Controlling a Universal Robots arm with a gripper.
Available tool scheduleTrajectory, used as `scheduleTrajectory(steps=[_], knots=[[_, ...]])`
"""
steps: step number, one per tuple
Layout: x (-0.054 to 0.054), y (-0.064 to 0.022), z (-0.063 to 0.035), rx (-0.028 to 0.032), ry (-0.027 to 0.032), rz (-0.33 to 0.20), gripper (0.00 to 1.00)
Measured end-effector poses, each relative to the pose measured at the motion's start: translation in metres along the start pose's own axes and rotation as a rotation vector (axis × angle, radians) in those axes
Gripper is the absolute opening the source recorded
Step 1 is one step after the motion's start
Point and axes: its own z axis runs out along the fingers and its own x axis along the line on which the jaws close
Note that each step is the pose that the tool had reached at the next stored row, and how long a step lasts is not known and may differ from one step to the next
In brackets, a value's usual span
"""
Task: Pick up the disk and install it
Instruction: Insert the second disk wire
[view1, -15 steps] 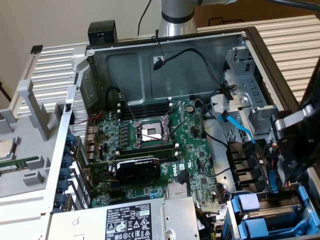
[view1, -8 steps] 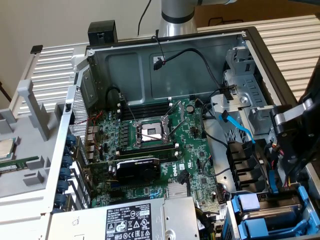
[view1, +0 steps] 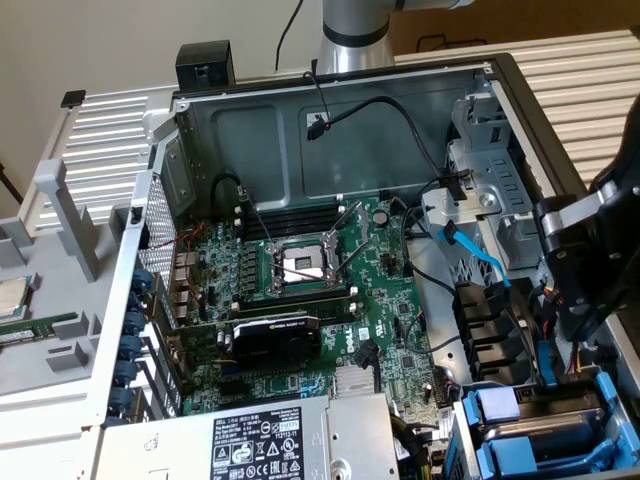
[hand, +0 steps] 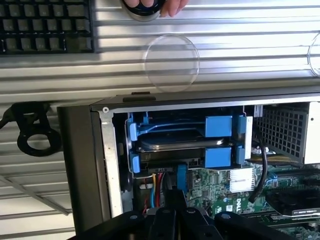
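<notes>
Jaws of the gripper (hand: 172, 220) were pressed together and held nothing, poised above the open computer case (hand: 85, 165). In the wrist view, the disk (hand: 175, 144) sat in the drive bay at the case's corner, its silver body between blue carrier rails, beside the green motherboard (view1: 300, 290).

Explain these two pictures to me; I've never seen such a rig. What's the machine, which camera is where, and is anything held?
An open computer case lies on a slatted table, its motherboard exposed. One picture is from a camera off the arm; the other is from the arm's wrist, looking past its pincer. The pincer is shut, above the drive bay, and holds nothing I can see. The disk, in its blue carrier, sits in the bay. A keyboard lies on the table.
</notes>
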Motion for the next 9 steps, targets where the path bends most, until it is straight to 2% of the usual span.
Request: scheduleTrajectory(steps=[9], knots=[[-0.0017,-0.0004,0.0,0.0002,0.0008,0.0,0.11]])
